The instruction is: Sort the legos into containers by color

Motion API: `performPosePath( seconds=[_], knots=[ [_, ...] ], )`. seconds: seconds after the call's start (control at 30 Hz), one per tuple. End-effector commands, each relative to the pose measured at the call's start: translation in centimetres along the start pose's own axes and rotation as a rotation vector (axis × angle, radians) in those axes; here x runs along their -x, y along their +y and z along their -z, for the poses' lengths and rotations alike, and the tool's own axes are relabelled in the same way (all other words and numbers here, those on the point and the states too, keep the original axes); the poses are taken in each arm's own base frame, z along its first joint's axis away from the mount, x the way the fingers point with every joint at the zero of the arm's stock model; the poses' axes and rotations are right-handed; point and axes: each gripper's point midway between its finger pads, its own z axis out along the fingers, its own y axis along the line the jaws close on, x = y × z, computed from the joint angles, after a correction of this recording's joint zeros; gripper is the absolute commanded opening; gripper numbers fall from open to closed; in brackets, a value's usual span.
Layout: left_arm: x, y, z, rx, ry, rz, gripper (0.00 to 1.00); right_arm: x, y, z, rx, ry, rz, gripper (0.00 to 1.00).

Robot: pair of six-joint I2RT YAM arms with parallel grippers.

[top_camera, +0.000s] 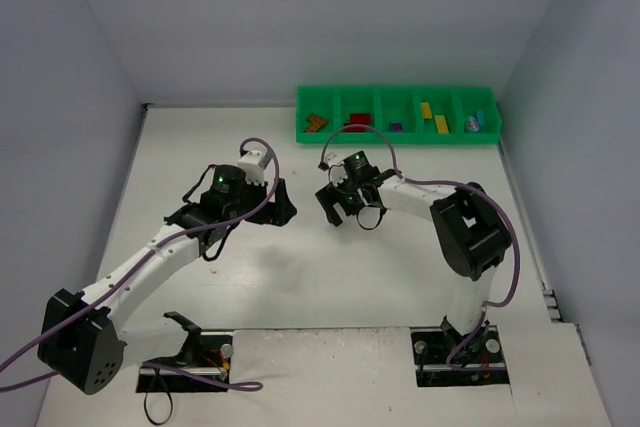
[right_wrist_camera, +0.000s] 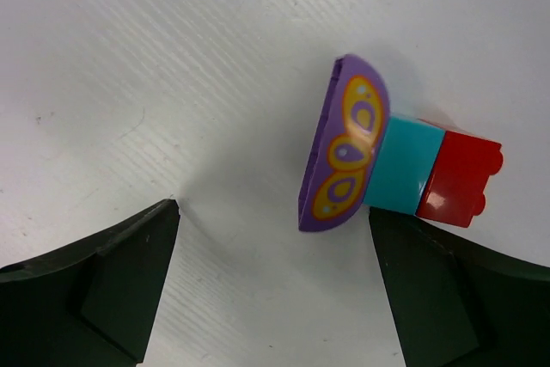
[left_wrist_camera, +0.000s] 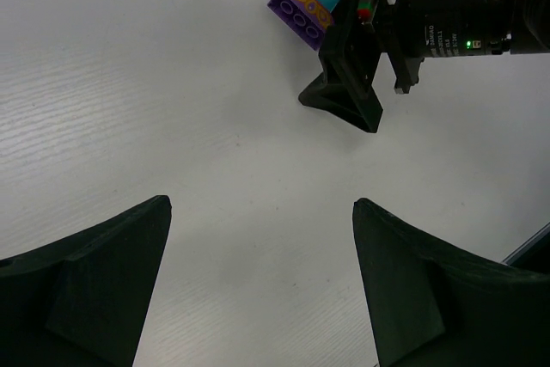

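A stack of three legos lies on the white table: a purple half-round brick (right_wrist_camera: 344, 156) with yellow ovals, a light blue brick (right_wrist_camera: 404, 174) and a red brick (right_wrist_camera: 460, 182). My right gripper (right_wrist_camera: 271, 214) is open just above it, and the stack sits ahead of the gap, close to the right finger (right_wrist_camera: 430, 290). From the left wrist view the same stack (left_wrist_camera: 308, 2) shows beside the right gripper (left_wrist_camera: 357, 92). My left gripper (left_wrist_camera: 262, 204) is open over bare table, well short of the stack. The green containers (top_camera: 398, 137) hold sorted legos at the back.
In the row of compartments lie a brown lego (top_camera: 317, 122), a red one (top_camera: 358, 119), a purple one (top_camera: 396, 127), yellow ones (top_camera: 433, 117) and a light blue one (top_camera: 475, 119). Grey walls close in the table. The left gripper (top_camera: 282, 202) and right gripper (top_camera: 347, 213) are near each other.
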Motion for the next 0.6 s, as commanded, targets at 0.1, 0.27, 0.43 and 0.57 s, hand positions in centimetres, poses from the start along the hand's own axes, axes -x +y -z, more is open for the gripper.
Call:
performPosePath(
  seconds=[0.1, 0.27, 0.43, 0.57],
  knots=[
    [3.6, -0.8, 0.6, -0.005, -0.127, -0.012, 0.80, 1.6, -0.7, 2.7, -0.118, -0.059, -0.173, 0.89],
    [3.4, -0.4, 0.2, 0.014, -0.114, -0.006, 0.80, 3.0, -2.0, 3.6, -0.231, -0.133, -0.347, 0.85],
    [3.1, -0.4, 0.0, 0.013, -0.099, -0.004, 0.80, 5.4, -2.2, 5.1, -0.208, -0.192, -0.291, 0.63],
    [3.2, -0.4, 0.0, 0.011, -0.098, -0.007, 0.80, 6.7, -4.1, 6.8, -0.198, -0.229, -0.272, 0.49]
  ],
)
